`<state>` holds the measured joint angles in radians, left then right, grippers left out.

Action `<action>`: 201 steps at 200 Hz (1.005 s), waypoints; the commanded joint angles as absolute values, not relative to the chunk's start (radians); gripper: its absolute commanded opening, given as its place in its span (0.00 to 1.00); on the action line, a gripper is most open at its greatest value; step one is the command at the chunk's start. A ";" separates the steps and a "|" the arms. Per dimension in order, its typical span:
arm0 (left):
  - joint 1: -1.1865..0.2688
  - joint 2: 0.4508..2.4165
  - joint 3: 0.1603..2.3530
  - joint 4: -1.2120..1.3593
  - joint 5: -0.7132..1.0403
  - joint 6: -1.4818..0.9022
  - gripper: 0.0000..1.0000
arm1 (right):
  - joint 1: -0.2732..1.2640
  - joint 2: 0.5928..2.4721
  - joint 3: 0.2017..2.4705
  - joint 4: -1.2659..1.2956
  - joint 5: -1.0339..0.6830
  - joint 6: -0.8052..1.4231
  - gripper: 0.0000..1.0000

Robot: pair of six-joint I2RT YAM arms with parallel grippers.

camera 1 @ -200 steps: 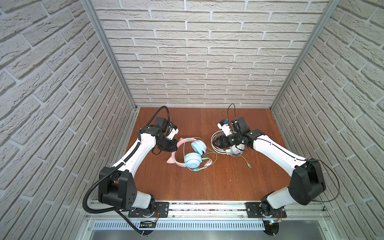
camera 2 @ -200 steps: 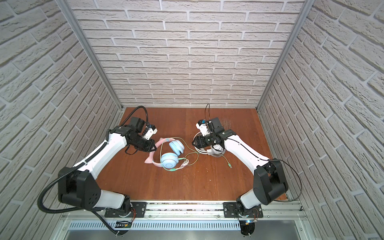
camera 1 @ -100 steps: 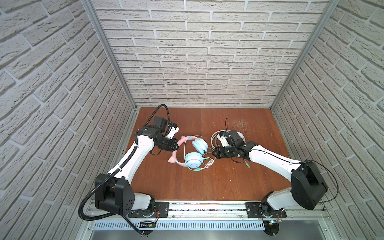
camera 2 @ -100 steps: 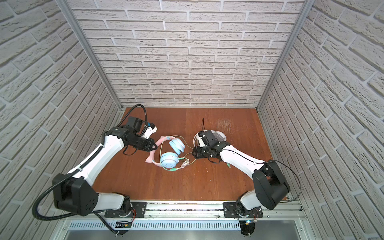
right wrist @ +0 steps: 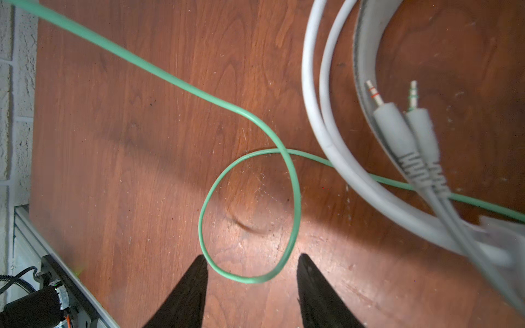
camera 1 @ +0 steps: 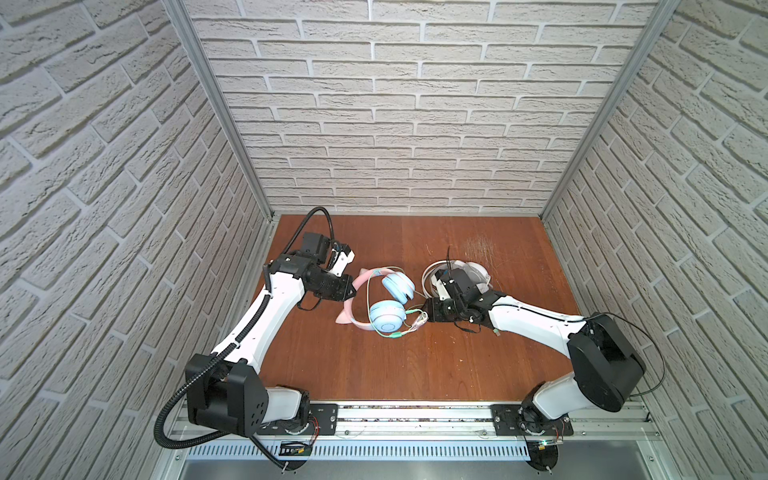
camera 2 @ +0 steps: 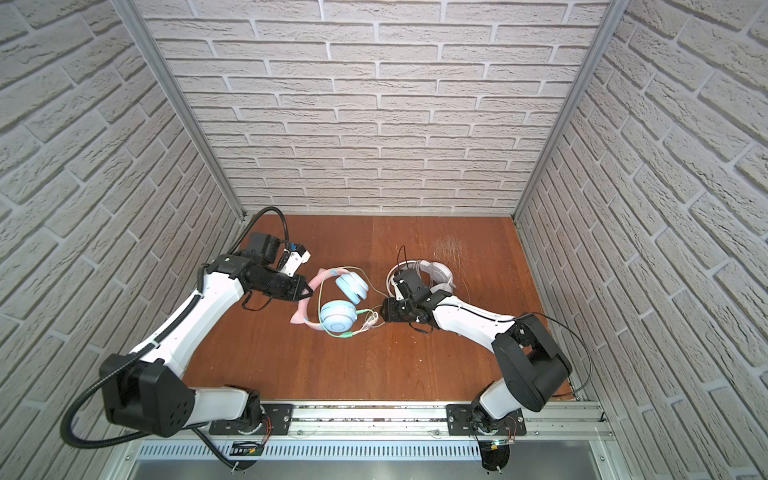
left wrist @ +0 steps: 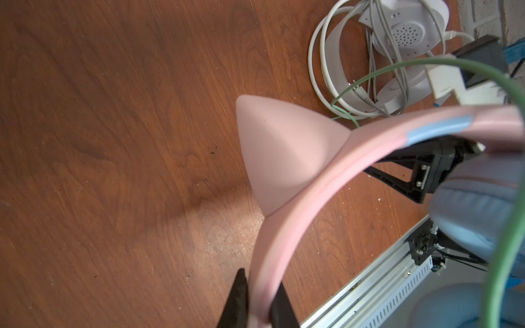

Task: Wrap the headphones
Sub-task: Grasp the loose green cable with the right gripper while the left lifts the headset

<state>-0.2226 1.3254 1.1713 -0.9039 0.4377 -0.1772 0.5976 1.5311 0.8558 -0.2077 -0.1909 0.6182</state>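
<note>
- I am pinching the pink cat-ear headphones with light blue earcups [camera 1: 388, 318] in the left gripper [left wrist: 258, 284]. Its black fingers are sitting narrow, clamped on the headband just below one ear, and the pair is held up above the reddish wooden tabletop [camera 1: 374, 365].
- The right gripper [right wrist: 252, 257] is hovering low with its fingers partway apart, gripping nothing. A small loop of the thin green cable [right wrist: 250, 279] is lying between the tips.
- My main worry is that this cable is thin and looping up off the wood, so the tips may end up closing on air or flicking the loop out sideways (going in a touch lower would likely help).
- Second worry — the same green cable is running underneath the coiled pale grey cable [right wrist: 312, 113] of the all-white over-ear headphones [left wrist: 403, 37]. Pulling on it could drag that coil loose and spoil what looks like an already wrapped pair.
- The two grey jack plugs [right wrist: 393, 127] are resting right beside that crossing and could snag.
- A hard tug might also twist the pink band in the left clamp, since I am gripping only a narrow edge of it.
- In both top views the white pair is sitting just behind the right wrist — I am working with little room to swing back.
</note>
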 commanded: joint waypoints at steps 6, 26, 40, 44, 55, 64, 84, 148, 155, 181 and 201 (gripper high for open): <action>-0.198 1.282 1.205 -0.829 0.513 -0.215 0.00 | 0.606 1.580 0.841 -0.098 -0.238 0.644 0.51; -0.189 1.270 1.204 -0.812 0.528 -0.227 0.00 | 0.610 1.615 0.843 -0.041 -0.263 0.652 0.47; -0.184 1.264 1.203 -0.801 0.530 -0.235 0.00 | 0.616 1.632 0.851 -0.012 -0.274 0.651 0.43; -0.182 1.262 1.201 -0.798 0.531 -0.238 0.00 | 0.617 1.636 0.854 -0.007 -0.276 0.649 0.41; -0.175 1.259 1.197 -0.790 0.535 -0.242 0.00 | 0.621 1.641 0.862 0.001 -0.275 0.644 0.35; -0.171 1.255 1.194 -0.783 0.535 -0.248 0.00 | 0.623 1.640 0.866 0.007 -0.272 0.635 0.32; -0.159 1.244 1.186 -0.770 0.534 -0.258 0.00 | 0.625 1.625 0.868 0.002 -0.262 0.612 0.24; -0.058 1.218 1.162 -0.686 0.481 -0.368 0.00 | 0.650 1.487 0.888 -0.245 -0.297 0.383 0.06; -0.050 1.218 1.158 -0.674 0.476 -0.385 0.00 | 0.656 1.465 0.892 -0.272 -0.291 0.355 0.05; -0.047 1.206 1.135 -0.620 0.427 -0.450 0.00 | 0.677 1.420 0.920 -0.371 -0.291 0.259 0.06; -0.039 1.199 1.116 -0.579 0.394 -0.505 0.00 | 0.699 1.406 0.941 -0.432 -0.269 0.210 0.05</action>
